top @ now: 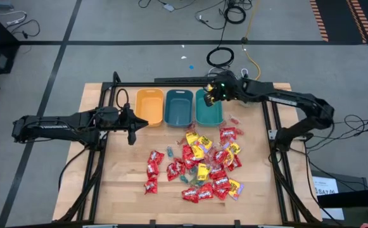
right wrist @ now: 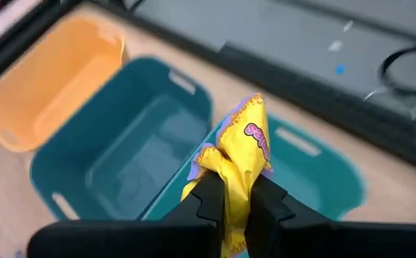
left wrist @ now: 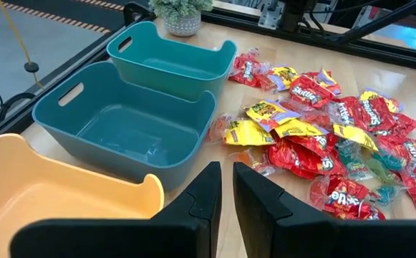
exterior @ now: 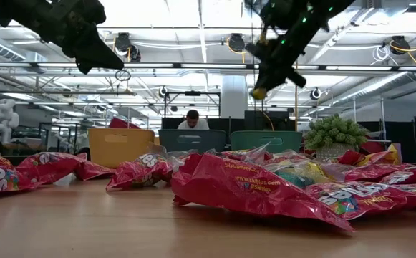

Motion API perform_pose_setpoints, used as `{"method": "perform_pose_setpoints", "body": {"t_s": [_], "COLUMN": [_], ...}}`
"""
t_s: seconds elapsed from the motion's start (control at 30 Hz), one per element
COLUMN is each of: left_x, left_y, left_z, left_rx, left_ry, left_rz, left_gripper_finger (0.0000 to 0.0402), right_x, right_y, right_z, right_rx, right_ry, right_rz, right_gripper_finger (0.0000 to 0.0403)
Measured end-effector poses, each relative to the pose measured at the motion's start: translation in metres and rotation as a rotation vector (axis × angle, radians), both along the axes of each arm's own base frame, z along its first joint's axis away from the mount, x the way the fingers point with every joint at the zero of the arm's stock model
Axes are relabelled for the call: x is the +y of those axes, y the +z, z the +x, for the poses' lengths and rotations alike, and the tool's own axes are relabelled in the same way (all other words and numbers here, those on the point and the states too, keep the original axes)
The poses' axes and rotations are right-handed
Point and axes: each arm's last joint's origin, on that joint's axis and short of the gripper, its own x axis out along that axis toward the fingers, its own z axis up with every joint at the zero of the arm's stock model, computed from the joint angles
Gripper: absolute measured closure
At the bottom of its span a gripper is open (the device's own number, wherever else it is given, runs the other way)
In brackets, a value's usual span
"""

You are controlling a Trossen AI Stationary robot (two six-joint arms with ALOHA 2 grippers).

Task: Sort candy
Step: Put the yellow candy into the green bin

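Note:
Many red and yellow candy packets point(top: 203, 161) lie heaped on the wooden table's right half, also seen in the left wrist view point(left wrist: 322, 122). At the far edge stand an orange bin point(top: 149, 106), a blue-teal bin point(top: 178, 106) and a green-teal bin point(top: 208, 111). My right gripper point(top: 209, 96) hangs over the green-teal bin, shut on a yellow candy packet point(right wrist: 240, 147). My left gripper point(left wrist: 225, 190) waits near the orange bin, above the table. Its fingers are almost together, with nothing between them. My right gripper pinches the yellow packet's crumpled lower part point(right wrist: 230, 193) between its two fingers. The rest of the packet point(right wrist: 250, 129) stands out past the fingertips. The fingers slant downward from the table's right side. The packet is lifted clear, above the bins.
A small green plant point(left wrist: 181, 14) in a pot stands at the far right beside the green-teal bin. A black frame point(top: 275, 120) runs along the table's edges. Bare wood lies at the near left point(top: 117, 183). A person point(exterior: 192, 120) sits in the room beyond.

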Motion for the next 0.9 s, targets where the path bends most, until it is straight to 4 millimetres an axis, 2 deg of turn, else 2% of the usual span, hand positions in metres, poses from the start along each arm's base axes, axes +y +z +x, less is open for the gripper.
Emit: {"method": "perform_pose_setpoints", "body": {"t_s": [0.2, 0.33, 0.57, 0.67, 0.9], "left_x": [0.0, 0.0, 0.0, 0.001, 0.002], "left_y": [0.0, 0.0, 0.0, 0.0, 0.0], "left_z": [0.0, 0.0, 0.0, 0.0, 0.0], "left_rx": [0.0, 0.002, 0.005, 0.007, 0.007], "left_ry": [0.001, 0.001, 0.012, 0.03, 0.044], "left_rz": [0.0, -0.001, 0.011, 0.021, 0.029], "left_gripper_finger": [0.0354, 0.0354, 0.0354, 0.0354, 0.0354], "right_x": [-0.018, -0.019, -0.02, -0.019, -0.017], "right_y": [-0.011, -0.007, 0.005, 0.004, 0.002], "right_z": [0.006, 0.006, 0.006, 0.004, 0.001], "right_rx": [0.083, 0.145, 0.14, 0.16, 0.203], "right_ry": [0.077, 0.087, 0.109, 0.119, 0.123], "right_rz": [0.109, 0.121, 0.094, 0.098, 0.124], "right_gripper_finger": [0.0362, 0.0322, 0.0236, 0.0206, 0.0165]}}
